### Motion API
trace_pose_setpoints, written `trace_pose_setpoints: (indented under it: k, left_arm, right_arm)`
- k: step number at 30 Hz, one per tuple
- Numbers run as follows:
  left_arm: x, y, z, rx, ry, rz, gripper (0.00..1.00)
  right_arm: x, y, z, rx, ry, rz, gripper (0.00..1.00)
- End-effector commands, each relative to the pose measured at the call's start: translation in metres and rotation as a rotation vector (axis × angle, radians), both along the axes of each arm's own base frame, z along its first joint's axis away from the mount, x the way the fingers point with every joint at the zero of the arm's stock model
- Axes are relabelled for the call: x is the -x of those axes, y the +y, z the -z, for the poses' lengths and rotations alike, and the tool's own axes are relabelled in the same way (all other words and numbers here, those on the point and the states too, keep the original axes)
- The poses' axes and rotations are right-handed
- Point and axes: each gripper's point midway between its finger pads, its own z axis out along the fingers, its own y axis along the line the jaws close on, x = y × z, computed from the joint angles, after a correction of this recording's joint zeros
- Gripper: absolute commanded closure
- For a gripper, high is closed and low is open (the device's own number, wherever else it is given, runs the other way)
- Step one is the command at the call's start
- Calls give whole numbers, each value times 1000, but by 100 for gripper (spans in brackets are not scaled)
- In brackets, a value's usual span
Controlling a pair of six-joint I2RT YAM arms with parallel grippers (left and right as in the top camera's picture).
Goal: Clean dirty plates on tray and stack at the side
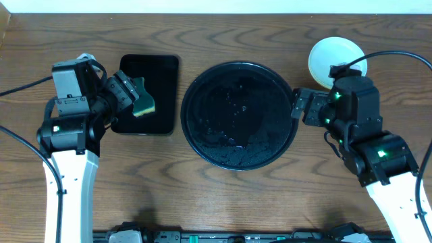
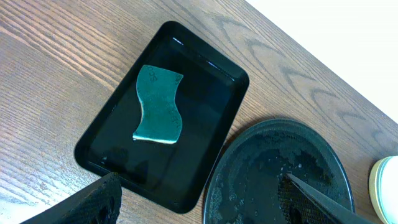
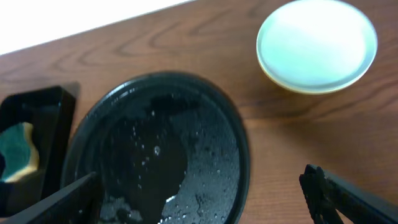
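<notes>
The round black tray sits mid-table, wet and holding no plates; it also shows in the left wrist view and the right wrist view. The plates form one stack on the bare wood at the back right, a mint-blue one on top with a yellow rim showing beneath. My left gripper is open and empty over the rectangular tray. My right gripper is open and empty at the round tray's right rim.
A small rectangular black tray at the left holds a green sponge, also seen in the left wrist view. The table's back edge runs just behind the stack.
</notes>
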Motion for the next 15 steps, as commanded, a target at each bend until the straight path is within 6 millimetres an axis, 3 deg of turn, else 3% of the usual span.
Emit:
trace_pose_setpoints:
  k: [1,15]
  left_arm:
    - [0,-2,-4,-2,-12,14,19]
    - [0,-2,-4,-2,-12,14,19]
  right_arm:
    - [6,7,14,-23,69,-14,1]
    - [12,12,16,5,76,-77,1]
